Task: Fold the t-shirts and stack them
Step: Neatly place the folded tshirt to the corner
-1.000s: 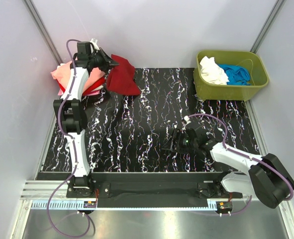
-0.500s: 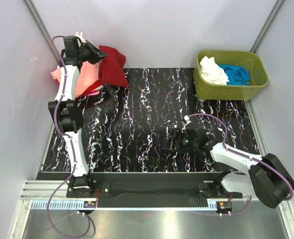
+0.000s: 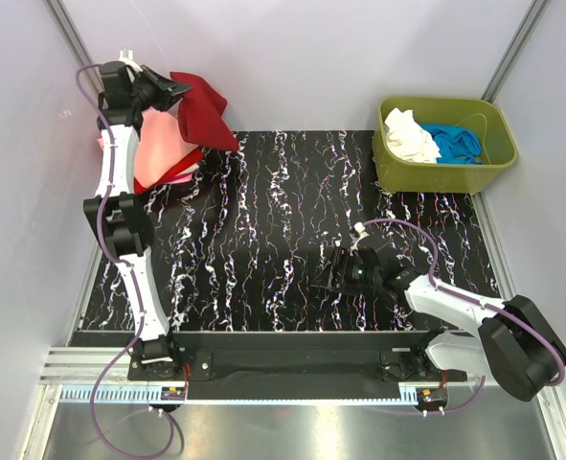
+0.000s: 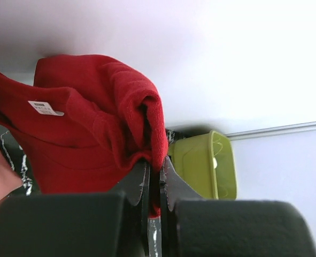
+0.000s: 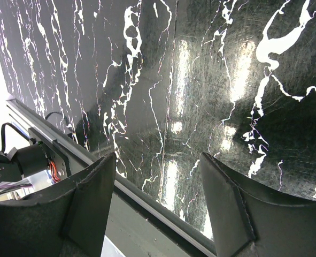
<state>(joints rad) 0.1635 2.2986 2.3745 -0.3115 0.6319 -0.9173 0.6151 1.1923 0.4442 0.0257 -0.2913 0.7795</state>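
The left arm (image 3: 117, 163) hides part of the salmon-pink t-shirt (image 3: 163, 144) behind it.

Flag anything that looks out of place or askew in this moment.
The dark red t-shirt hangs bunched in the air from the left gripper, pinched by one fold at the far-left corner rather than lying flat. The salmon-pink t-shirt on the pile there looks rumpled, not squared. Nothing looks spilled or damaged.

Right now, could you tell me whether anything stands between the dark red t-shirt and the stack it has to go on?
Nothing visible does. The left gripper is shut on the dark red t-shirt, which hangs at the far right edge of the stack; only that arm's own link crosses its left side.
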